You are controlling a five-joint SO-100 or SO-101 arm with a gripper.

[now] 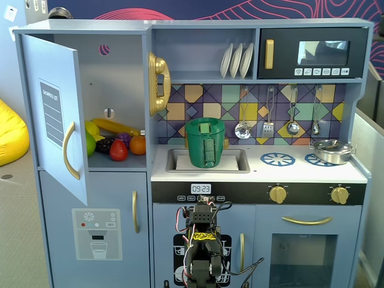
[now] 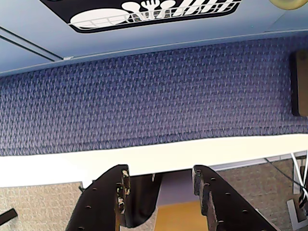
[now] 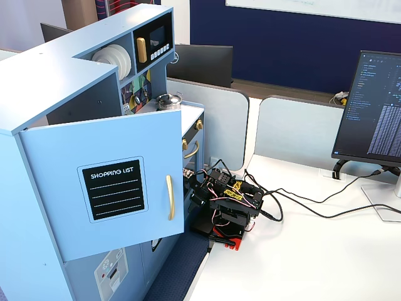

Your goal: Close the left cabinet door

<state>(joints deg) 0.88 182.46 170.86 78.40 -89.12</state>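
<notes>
While the arm sits folded low in front of the toy kitchen, the scene reads as follows.

Jaws: parted by a moderate gap in the wrist view, nothing between them.
Gripper point(image 2: 161, 185): two dark fingers rise from the bottom edge of the wrist view, aimed at a blue woven mat point(image 2: 144, 96) and a white table edge point(image 2: 154, 161); it touches nothing.
Arm point(image 1: 204, 240): folded and compact in a fixed view, standing before the lower middle cabinet panel; in another fixed view the arm point(image 3: 225, 204) rests on the white table point(image 3: 301, 263) just beside the kitchen, with black cables trailing to the right.
Left cabinet door point(image 1: 55, 114): swung wide open, hinged at the kitchen's left edge in a fixed view, with its gold handle point(image 1: 69, 150) facing the room; well apart from the gripper.
Same door from the side: the left cabinet door point(image 3: 106, 188) stands out at an angle from the cabinet body, and the black "SHOPPING LIST" panel point(image 3: 113, 189) and the handle are plainly visible.
Open compartment: toy fruit point(image 1: 114, 143) lies on the shelf inside, including a banana, an orange and a red piece.
Sink: a green pot point(image 1: 204, 141) stands in the basin.
Stove: a silver pan point(image 1: 332, 150) sits on the right burner.
Desk: a monitor point(image 3: 376, 113) stands at the right of the table.
</notes>
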